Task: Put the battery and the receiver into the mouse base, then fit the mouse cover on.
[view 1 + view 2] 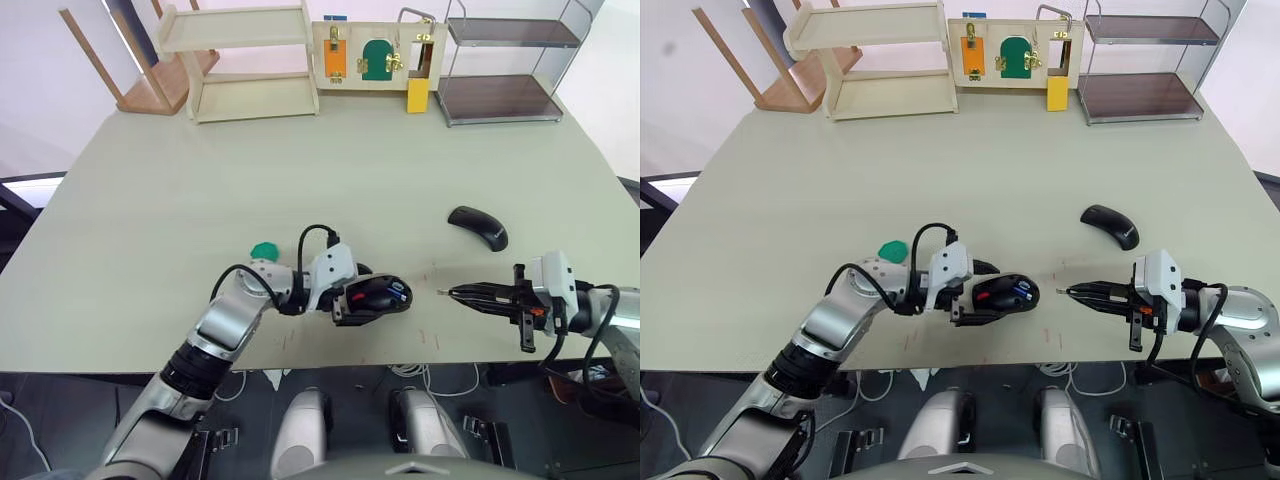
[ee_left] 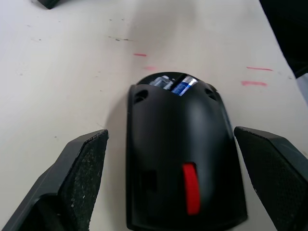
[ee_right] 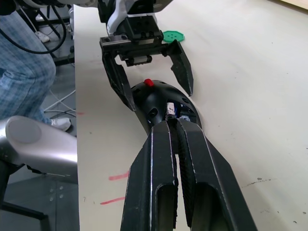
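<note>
We saw the mouse base (image 2: 185, 168) on the table (image 1: 200, 220), battery (image 2: 184, 85) seated inside, between the left gripper's (image 2: 173, 183) spread fingers. Right gripper (image 3: 174, 126) closed on the receiver. Mouse cover (image 1: 479, 226) lay apart. Receiver discernible at the right gripper's fingertips.

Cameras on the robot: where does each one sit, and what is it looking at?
Head views: from above, down on the table; both arms show.
Left wrist view: along the open left gripper at the mouse base holding the battery.
Right wrist view: along the shut right gripper, facing the left gripper; a person's leg shows.
All views share the mouse base.
</note>
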### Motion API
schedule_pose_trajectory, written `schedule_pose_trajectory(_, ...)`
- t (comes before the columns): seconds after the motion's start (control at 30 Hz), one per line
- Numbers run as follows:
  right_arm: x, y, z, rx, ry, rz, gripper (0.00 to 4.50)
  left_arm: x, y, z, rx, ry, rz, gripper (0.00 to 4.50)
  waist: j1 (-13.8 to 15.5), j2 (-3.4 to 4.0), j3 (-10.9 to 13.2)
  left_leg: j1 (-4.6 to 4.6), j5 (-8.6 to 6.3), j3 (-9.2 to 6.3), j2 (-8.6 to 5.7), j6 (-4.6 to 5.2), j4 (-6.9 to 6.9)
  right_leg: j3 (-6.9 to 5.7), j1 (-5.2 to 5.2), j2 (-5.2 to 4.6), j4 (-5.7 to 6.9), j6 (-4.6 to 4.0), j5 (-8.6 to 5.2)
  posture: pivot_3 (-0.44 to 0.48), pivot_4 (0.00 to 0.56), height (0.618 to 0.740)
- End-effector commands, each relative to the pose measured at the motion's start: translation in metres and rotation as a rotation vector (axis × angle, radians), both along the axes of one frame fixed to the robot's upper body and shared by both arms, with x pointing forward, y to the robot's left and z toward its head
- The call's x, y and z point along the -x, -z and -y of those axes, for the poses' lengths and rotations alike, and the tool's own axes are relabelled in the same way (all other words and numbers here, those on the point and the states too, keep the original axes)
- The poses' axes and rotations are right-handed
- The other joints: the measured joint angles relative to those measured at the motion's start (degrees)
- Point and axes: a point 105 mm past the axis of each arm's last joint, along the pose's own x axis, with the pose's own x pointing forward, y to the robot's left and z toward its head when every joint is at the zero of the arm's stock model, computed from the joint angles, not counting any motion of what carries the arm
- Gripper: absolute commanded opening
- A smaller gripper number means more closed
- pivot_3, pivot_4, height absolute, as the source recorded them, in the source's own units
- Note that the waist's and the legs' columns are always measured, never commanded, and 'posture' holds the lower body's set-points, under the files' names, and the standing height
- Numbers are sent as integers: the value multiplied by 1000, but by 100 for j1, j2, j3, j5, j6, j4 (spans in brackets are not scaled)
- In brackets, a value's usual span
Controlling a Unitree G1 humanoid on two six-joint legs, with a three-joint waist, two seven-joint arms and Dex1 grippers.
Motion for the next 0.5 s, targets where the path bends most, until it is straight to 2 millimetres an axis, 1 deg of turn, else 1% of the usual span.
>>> schedule_pose_trajectory(0.03,-1,-7,1,2,-3,50,0,-1,-3,9,12,21,29,4443,1,0,0,0,0,0,0,0,0,0,0,0,0,0,0,0,150,740)
schedule_pose_trajectory(0.37,-5,-5,3,4,15,65,0,1,10,15,-18,20,6,4443,-1,1,-1,0,0,0,0,0,2,0,0,1,4,3,2,0,150,740)
schedule_pose_trajectory(0.5,-5,-4,5,8,19,66,0,0,13,14,-33,7,1,4443,-1,1,-1,1,0,0,0,0,5,1,0,0,9,1,1,0,150,740)
